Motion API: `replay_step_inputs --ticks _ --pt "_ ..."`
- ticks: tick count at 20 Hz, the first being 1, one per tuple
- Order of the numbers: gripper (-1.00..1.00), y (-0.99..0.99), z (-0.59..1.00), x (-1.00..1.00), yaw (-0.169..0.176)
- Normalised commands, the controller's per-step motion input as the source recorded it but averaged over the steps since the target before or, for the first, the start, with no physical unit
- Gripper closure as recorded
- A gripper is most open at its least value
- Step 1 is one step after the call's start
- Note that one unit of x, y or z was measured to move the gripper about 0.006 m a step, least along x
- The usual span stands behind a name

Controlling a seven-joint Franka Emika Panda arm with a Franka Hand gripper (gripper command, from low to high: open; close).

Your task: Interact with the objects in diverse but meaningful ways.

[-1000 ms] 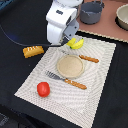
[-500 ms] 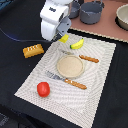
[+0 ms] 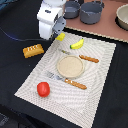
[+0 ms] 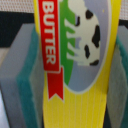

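Right now the hand [image 4: 64, 65] is pinching the yellow butter block [image 4: 75, 65], its padded fingers [image 4: 22, 85] pressed against both sides; the wrist view shows the red BUTTER label and a cow picture. In the exterior view the block [image 3: 60, 36] peeks out under the white arm, raised over the far corner of the striped placemat [image 3: 100, 75].

On the placemat sit a tan plate [image 3: 69, 65], a banana [image 3: 77, 44], a tomato [image 3: 43, 89], a fork [image 3: 67, 81] and a knife [image 3: 86, 58]. The bread loaf [image 3: 33, 50] lies off the mat on the dark counter [image 3: 15, 70]. Two grey pots [image 3: 92, 12] stand beyond; their insides can be seen.
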Motion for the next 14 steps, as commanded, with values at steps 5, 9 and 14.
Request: replay_step_inputs --ticks 5,9,14 --pt "1.0 0.17 -0.31 0.0 0.059" --pt "1.0 0.22 -0.31 0.0 0.061" --pt "1.0 0.22 -0.26 -0.01 0.062"
